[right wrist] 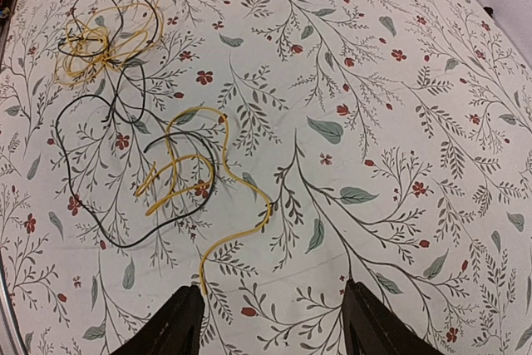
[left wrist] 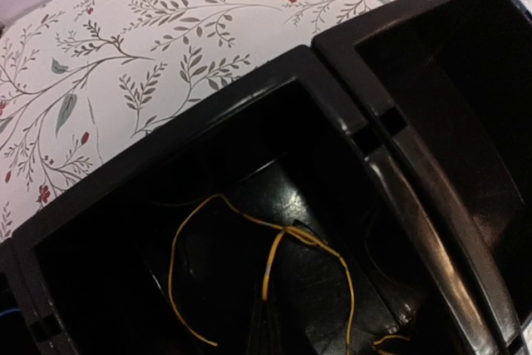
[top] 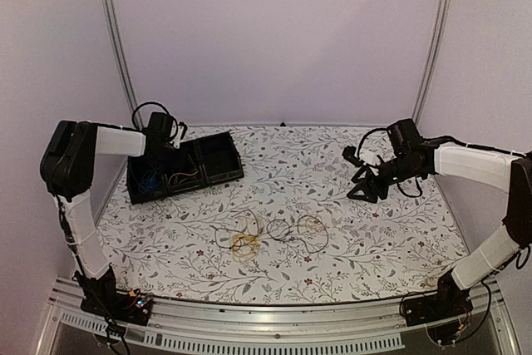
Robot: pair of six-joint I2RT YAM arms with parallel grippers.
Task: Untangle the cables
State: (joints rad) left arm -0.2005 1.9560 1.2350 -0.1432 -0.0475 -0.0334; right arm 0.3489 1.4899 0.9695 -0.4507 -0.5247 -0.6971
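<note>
Plainly, the cables [top: 274, 234] are lying tangled midway across the table [top: 299, 164], yellow crossing black. The right pincer [right wrist: 268, 301] is hovering released nearby; pinching two strands together would be tightening the tangle. The left pincer [top: 169, 149] is hanging over the tray [top: 208, 179]; its grip is shut.

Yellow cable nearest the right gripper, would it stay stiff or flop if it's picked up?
Probably floppy: the yellow cable lies in loose, uneven curves, so it would likely droop. It looks thin, so probably light. It overlaps the black cable, which may drag along.
</note>
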